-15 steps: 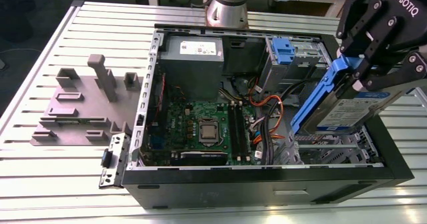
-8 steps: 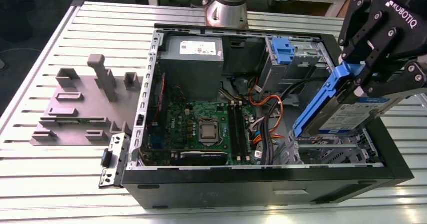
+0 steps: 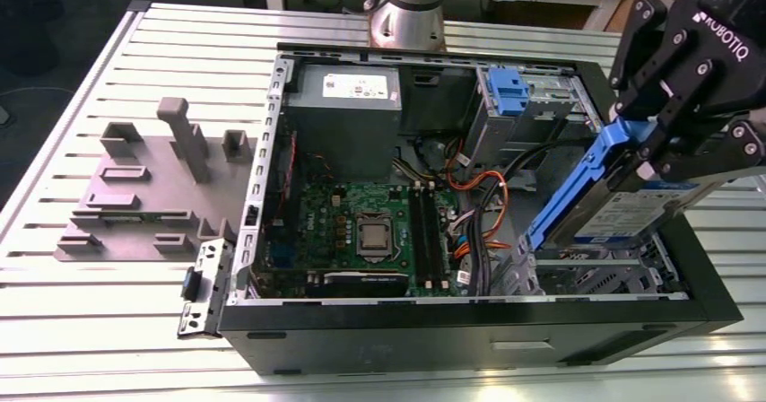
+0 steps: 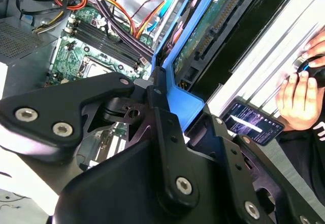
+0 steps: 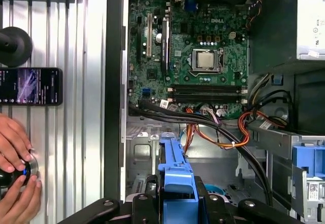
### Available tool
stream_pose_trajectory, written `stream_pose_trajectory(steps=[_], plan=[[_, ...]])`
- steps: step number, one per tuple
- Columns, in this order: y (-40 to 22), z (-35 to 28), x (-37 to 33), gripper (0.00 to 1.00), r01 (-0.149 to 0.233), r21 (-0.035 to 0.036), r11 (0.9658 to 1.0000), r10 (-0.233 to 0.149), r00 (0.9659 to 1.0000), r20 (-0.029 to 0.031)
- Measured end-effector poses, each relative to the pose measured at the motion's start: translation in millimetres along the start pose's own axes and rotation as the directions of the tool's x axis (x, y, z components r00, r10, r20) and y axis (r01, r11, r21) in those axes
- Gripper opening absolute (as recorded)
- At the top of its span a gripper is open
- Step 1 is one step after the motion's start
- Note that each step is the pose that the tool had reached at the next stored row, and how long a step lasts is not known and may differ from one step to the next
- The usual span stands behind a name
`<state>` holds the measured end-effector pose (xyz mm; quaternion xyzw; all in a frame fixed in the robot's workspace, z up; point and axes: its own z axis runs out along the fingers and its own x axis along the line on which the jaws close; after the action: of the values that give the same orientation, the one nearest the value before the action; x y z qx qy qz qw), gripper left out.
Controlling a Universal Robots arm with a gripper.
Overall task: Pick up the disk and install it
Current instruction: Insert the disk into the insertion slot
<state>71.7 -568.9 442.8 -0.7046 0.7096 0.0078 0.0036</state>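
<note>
Black gripper [image 5: 177, 206] links filled the foreground in both wrist views, the fingers [image 4: 158, 99] clamped on one blue plastic rail of the disk [image 3: 629, 212], a flat silver-grey hard drive with a white-and-blue label. The disk hung tilted above the open black computer case [image 3: 479, 335], over the corner of that case where a bare metal drive cage [image 3: 598, 272] sat, its lower end at the cage's edge. Its green circuit-board underside [image 4: 213, 26] faced the second wrist view, with the green motherboard [image 5: 203, 61] lying deeper inside the case. A bare blue plastic clip [image 3: 507, 92] stood at the case's far wall. Outside the case, on the slatted table [image 3: 72, 330], lay a dark phone [image 5: 30, 86], and a person's hand [image 5: 15, 155] rested on a small round knob. The pick-up looked done and the installing step in hand. Seating would probably call for levelling the tilted disk, lining its rails up with the cage's guides, and keeping clear of the orange and black cables [image 5: 223, 132] just beside the cage.
</note>
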Motion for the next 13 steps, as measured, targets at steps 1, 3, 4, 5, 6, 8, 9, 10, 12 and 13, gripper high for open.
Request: stream_pose_trajectory(steps=[1, 3, 4, 5, 6, 8, 9, 10, 12, 13], plan=[[-0.2, 0.6, 0.3, 0.36, 0.000, 0.0000, 1.0000, 0.000, 1.0000, 0.0001], [-0.4, 1.9, 0.8, 0.36, 0.000, 0.0000, 1.0000, 0.000, 1.0000, -0.0001], [-0.5, 2.6, 1.0, 0.36, 0.000, 0.0000, 1.0000, 0.000, 1.0000, -0.0001], [-0.6, 3.5, 1.2, 0.36, 0.000, 0.0000, 1.0000, 0.000, 1.0000, 0.0000], [-0.7, 4.2, 1.4, 0.36, 0.000, 0.0000, 1.0000, 0.000, 1.0000, -0.0001], [-0.8, 5.7, 1.7, 0.36, 0.000, 0.0000, 1.0000, 0.000, 1.0000, -0.0002], [-0.9, 6.4, 1.8, 0.36, 0.000, 0.0000, 1.0000, 0.000, 1.0000, -0.0002], [-0.9, 7.0, 1.8, 0.36, 0.000, 0.0000, 1.0000, 0.000, 1.0000, -0.0002], [-1.2, 8.0, 1.9, 0.36, 0.000, 0.0000, 1.0000, 0.000, 1.0000, -0.0001], [-1.4, 8.5, 2.0, 0.36, 0.000, -0.0001, 1.0000, 0.000, 1.0000, -0.0001]])
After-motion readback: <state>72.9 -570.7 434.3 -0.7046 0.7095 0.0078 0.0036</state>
